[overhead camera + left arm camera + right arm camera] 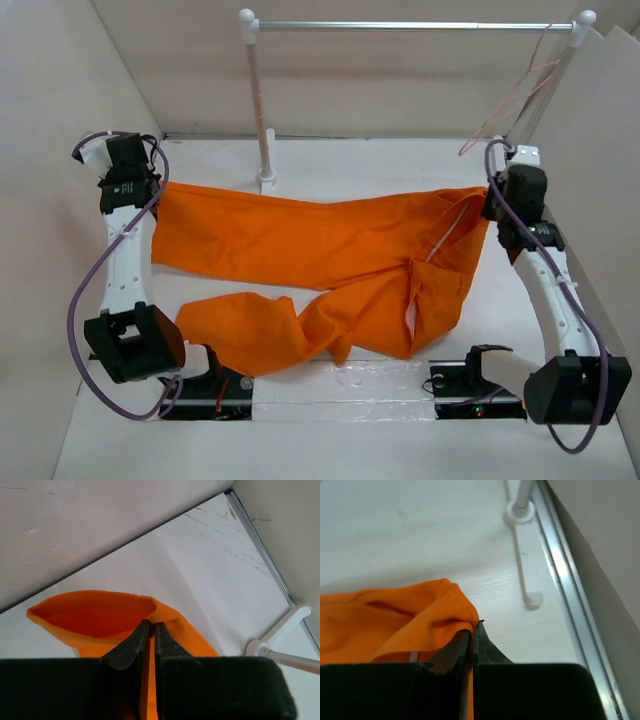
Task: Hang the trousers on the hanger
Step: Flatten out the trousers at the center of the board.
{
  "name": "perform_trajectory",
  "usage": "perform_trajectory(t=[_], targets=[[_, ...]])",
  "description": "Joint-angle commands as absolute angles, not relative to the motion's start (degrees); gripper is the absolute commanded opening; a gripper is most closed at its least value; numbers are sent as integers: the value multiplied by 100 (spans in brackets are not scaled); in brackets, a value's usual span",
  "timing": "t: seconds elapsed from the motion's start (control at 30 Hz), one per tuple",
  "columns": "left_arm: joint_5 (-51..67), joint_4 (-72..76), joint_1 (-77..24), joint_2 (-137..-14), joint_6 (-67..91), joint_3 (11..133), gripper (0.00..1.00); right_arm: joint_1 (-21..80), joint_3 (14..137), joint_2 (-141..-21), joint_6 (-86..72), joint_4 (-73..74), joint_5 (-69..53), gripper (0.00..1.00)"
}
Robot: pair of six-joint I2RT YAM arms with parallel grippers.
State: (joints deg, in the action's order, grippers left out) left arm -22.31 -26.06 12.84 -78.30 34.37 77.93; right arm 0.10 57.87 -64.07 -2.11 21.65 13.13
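My left gripper (pixel 151 626) pinches a leg cuff of the trousers (pixel 300 245), my right gripper (pixel 473 632) pinches the waist end; they stretch across the table (pixel 380 165) between my arms. The hanger (pixel 515 95) hangs at the rail's (pixel 410 25) right end

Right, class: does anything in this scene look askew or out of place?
The hanger hangs tilted at the rail's far right end, and one leg of the trousers lies crumpled towards the front.
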Motion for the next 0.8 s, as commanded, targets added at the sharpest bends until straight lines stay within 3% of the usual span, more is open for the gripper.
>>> perform_trajectory(t=[0.0, 0.17, 0.2, 0.23, 0.3, 0.37, 0.47, 0.5, 0.57, 0.63, 0.67, 0.73, 0.77], targets=[[-2347, -2531, 1266, -7716, 3445, 8121, 0, -973, 6046, -6793, -132, 1908, 688, 0], [-2408, -2443, 1266, -8208, 3436, 8209, 0, -2003, 6687, -8285, -79, 1661, 404, 3], [-2382, -2409, 1266, -8313, 3471, 8261, 0, -2126, 7045, -8601, -114, 1705, 422, 15], [-2312, -2339, 1266, -8532, 3463, 8297, 0, -2388, 7223, -8900, -253, 1792, 448, 41], [-2224, -2250, 1266, -8875, 3480, 8454, 0, -2601, 7714, -9500, -203, 2205, 47, 67], [-2189, -2311, 1266, -9104, 3480, 8612, 0, -2471, 7638, -9258, -88, 2111, -254, 72], [-2136, -2373, 1266, -9535, 3393, 8929, 0, -1832, 7007, -8537, -79, 1908, -570, 72], [-2057, -2364, 1266, -9623, 3306, 9008, 23, -1585, 6857, -8090, -70, 1959, -589, 68], [-2039, -2687, 1266, -9904, 3339, 9333, 33, -1005, 6314, -7666, 140, 2187, -432, 57], [-1960, -2742, 1153, -9801, 3445, 9378, 47, -143, 5873, -7103, 79, 2267, -133, 10], [-2082, -2577, 1021, -9661, 3411, 9308, 48, 112, 5523, -6936, 97, 2450, -36, 4], [-2197, -2313, 450, -9107, 3148, 8871, 57, 588, 5310, -6402, 167, 2697, 570, 16], [-1980, -1972, 187, -8931, 3025, 8712, 61, 667, 5169, -6233, 184, 2916, 615, 29]])
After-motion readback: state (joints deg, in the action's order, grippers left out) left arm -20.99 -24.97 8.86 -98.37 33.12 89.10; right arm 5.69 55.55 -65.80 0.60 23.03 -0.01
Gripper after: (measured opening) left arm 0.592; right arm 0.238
